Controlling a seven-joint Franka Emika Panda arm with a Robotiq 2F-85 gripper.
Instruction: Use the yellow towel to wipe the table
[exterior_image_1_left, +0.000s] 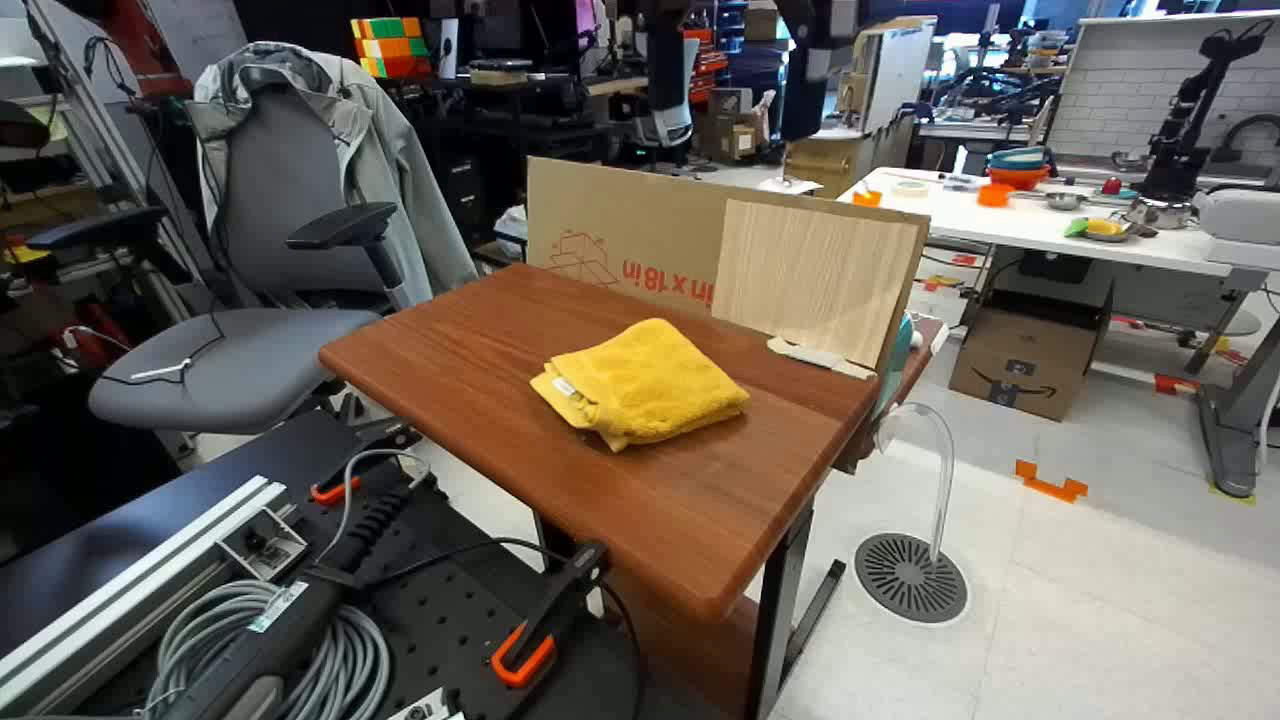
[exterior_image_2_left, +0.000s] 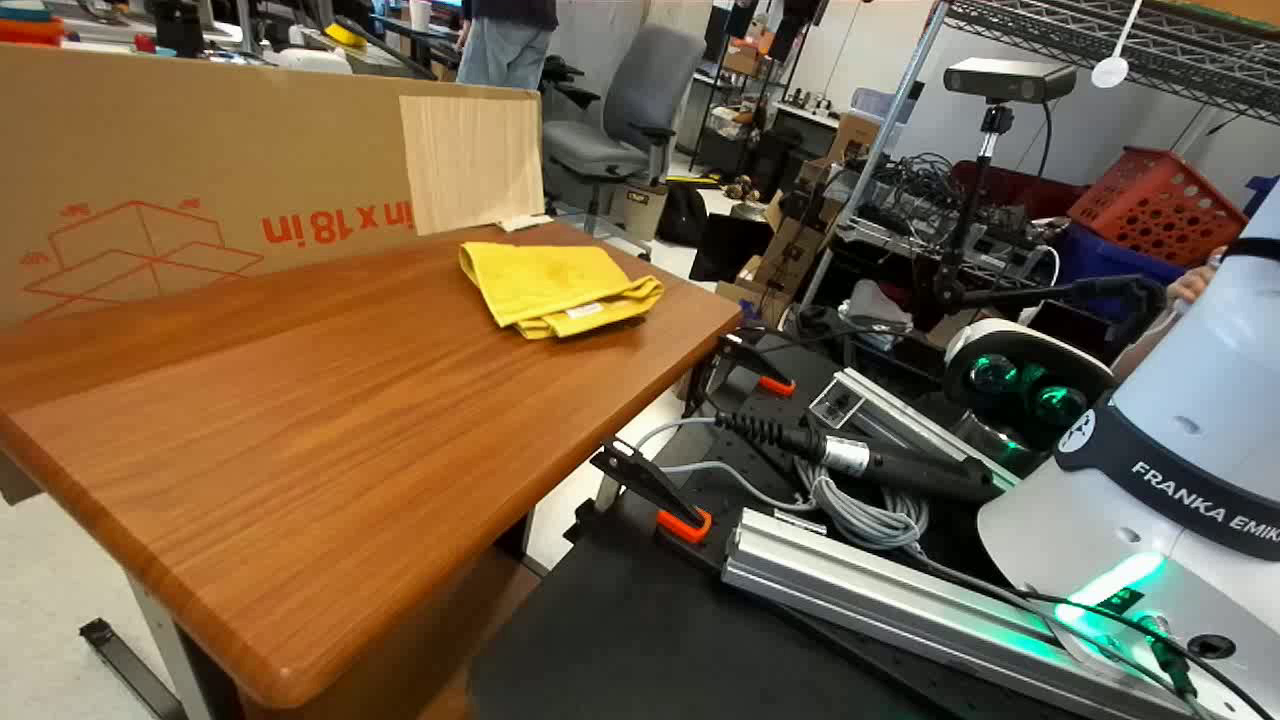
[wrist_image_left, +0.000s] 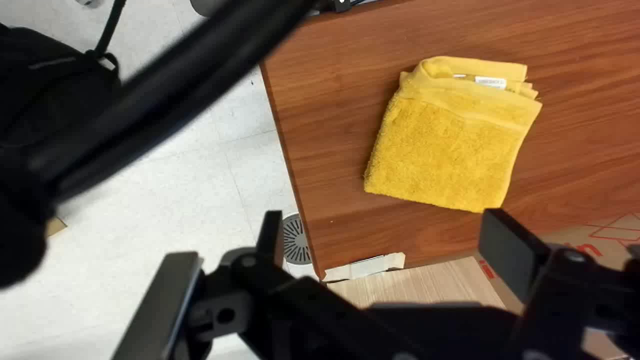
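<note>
Along the left of an exterior view we see a gray office chair (exterior_image_1_left: 240, 365) with a pale jacket (exterior_image_1_left: 395, 190) hung over its back. Nearer to us are a silver rail (exterior_image_1_left: 140, 575), a coil of gray cable (exterior_image_1_left: 365, 645), a black perforated board (exterior_image_1_left: 430, 600) and, at the board's edge, an orange-tipped clamp (exterior_image_1_left: 560, 600). Right of these we come to the brown wooden table (exterior_image_1_left: 640, 520). On top of it lies the yellow towel (exterior_image_1_left: 645, 385), folded in layers and well inside the edges; we make out a white label (exterior_image_1_left: 563, 386) at its left side. Behind the towel a cardboard panel (exterior_image_1_left: 620, 220) printed in red stands along the table, and we find a wood-grain sheet (exterior_image_1_left: 815, 280) against its right-hand part. Farther right we notice a round slotted disc (exterior_image_1_left: 910, 578) on the floor (exterior_image_1_left: 1120, 600) and, beyond it, a white desk (exterior_image_1_left: 1020, 228) holding stacked bowls (exterior_image_1_left: 1018, 178).

Across the wrist view, again from the left, we have a blurred black form (wrist_image_left: 165, 95), then the claw (wrist_image_left: 382, 220). Its fingers (wrist_image_left: 507, 257) stand wide apart with the table showing between them, and the towel lies on it, higher up in that view.
</note>
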